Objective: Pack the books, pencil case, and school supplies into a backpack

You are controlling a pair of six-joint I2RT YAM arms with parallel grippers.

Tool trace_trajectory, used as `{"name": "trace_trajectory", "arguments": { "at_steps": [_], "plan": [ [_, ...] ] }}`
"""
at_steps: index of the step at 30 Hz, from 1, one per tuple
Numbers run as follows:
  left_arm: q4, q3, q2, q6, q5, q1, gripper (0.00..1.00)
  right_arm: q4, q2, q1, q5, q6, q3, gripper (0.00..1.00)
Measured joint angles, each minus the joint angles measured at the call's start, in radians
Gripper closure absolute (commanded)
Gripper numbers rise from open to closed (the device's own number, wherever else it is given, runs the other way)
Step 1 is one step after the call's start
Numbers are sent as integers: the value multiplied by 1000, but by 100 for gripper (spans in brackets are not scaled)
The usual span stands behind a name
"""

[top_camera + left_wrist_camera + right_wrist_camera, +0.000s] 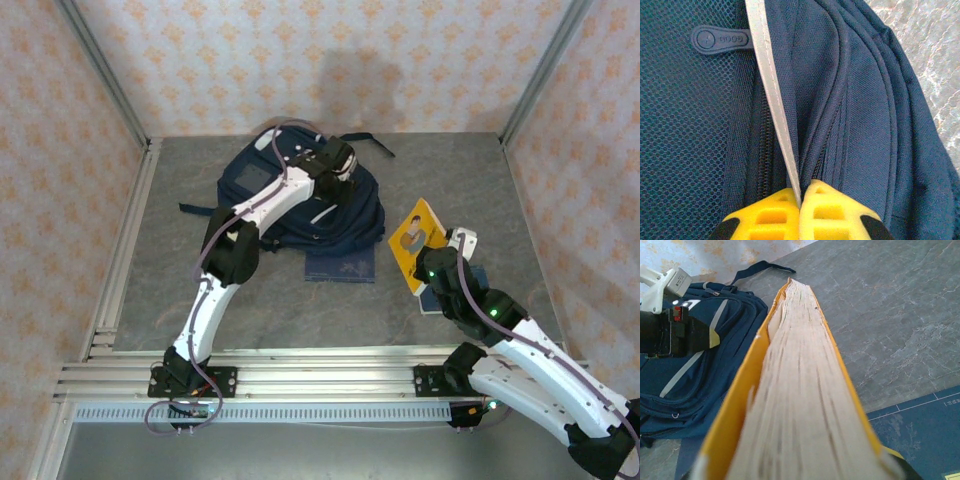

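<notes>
The large navy blue fabric backpack (355, 215) lies upper centre, the left gripper (800, 207) pinched shut on its white-grey stripe (771, 90), probably to open it, the right gripper (435, 262) clamping a thick orange-yellow book (412, 238) beside it

Robot test booth, aluminium frame rails (300, 375), grey tabletop (450, 170), patterned wall panels (330, 50)

**Left side open, right side crowded**

My left arm (265, 205) lies across the backpack (355, 215), barring the way over it. A navy book (340, 265) lies at its near edge; the yellow book (412, 245), tilted up in my right tool (436, 264), stands just right of it. The worktop (170, 280) left of the bag lies bare
</notes>
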Motion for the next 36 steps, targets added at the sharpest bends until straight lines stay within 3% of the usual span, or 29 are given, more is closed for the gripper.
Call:
{"name": "trace_trajectory", "arguments": {
  "at_steps": [4,16,29,36],
  "plan": [
    [-20,0,-71,6,4,11,100,19,10,-16,-24,5,0,100],
    [-118,-3,-333,93,-29,46,100,165,94,-93,-246,53,31,100],
    [-133,-12,-347,98,37,70,100,520,267,-174,-539,269,12,100],
    [-134,-11,-347,97,54,72,100,763,513,-179,-661,382,11,100]
  ]
}}
